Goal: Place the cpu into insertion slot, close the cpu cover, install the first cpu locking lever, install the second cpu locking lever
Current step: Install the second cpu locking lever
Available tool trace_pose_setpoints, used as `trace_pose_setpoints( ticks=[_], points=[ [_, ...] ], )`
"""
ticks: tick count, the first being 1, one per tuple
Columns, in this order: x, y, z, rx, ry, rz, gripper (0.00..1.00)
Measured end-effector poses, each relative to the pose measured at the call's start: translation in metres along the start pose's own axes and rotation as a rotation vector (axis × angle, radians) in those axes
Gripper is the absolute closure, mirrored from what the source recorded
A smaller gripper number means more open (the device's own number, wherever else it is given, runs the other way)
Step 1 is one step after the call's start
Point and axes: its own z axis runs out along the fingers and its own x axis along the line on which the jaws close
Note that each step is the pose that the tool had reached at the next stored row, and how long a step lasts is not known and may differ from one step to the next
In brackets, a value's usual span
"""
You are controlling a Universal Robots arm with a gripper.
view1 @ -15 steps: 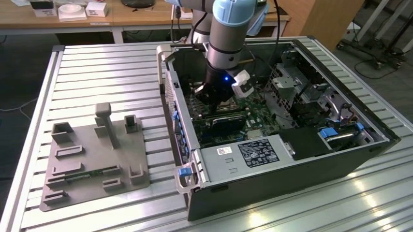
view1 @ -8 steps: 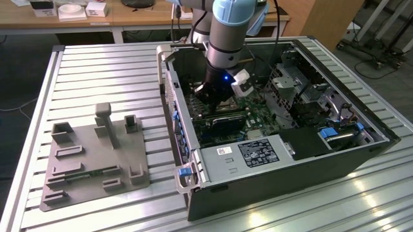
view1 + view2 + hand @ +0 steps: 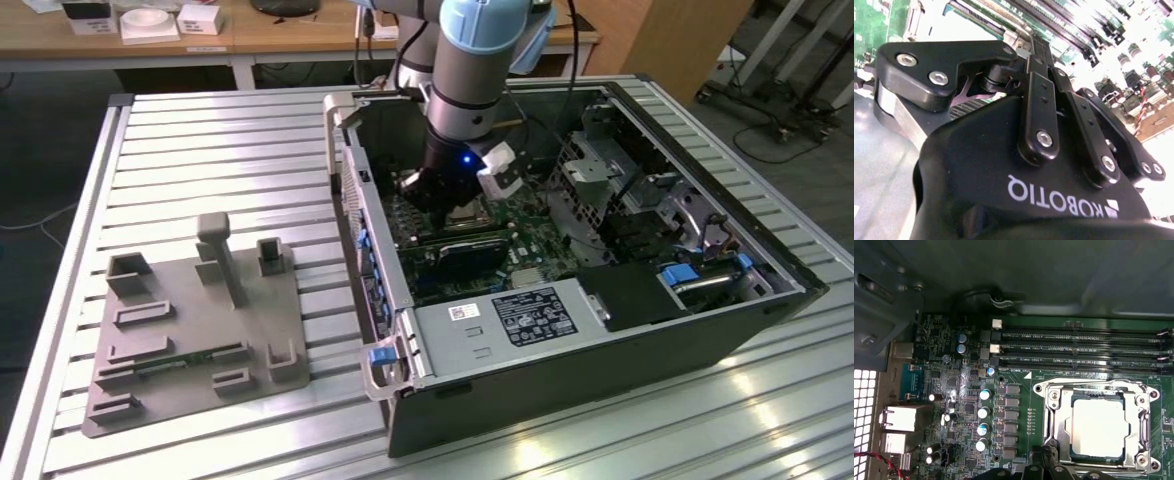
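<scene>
The cpu (image 3: 1100, 427), a pale silvery square, lies flat in the insertion slot (image 3: 1099, 458) on the green board. The cpu cover (image 3: 1058, 425), a silvery frame with a square cut-out, is folded down around it. A thin wire lever (image 3: 1089, 385) runs along the cover's edge beside the memory slots; whether it is latched I cannot tell. My gripper (image 3: 1044, 471) hangs just beside the socket's edge, with nothing in it. In the second wrist view the gripper (image 3: 1040, 47) has its black links drawn together, shut. In the exterior view the gripper (image 3: 447, 195) is low inside the case, over the cpu (image 3: 470, 213).
Long black memory slots (image 3: 1079, 347) run beside the socket. Capacitors (image 3: 984, 412) and rear ports (image 3: 901, 420) stand on the board. The open computer case (image 3: 400, 300) has tall walls, a labelled grey box (image 3: 514, 320) and a drive cage (image 3: 627, 185). A grey fixture plate (image 3: 194, 330) lies on the slatted table.
</scene>
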Motion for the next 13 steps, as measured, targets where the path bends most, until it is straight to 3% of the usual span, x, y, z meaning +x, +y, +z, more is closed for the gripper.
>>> trace_pose_setpoints(
  ticks=[4, 13],
  points=[
    [0.0004, 0.0001, 0.0000, -0.0060, -0.0004, 0.000, 0.90],
    [0.0019, -0.0001, 0.0005, -0.0068, -0.0001, 0.000, 0.90]
  ],
)
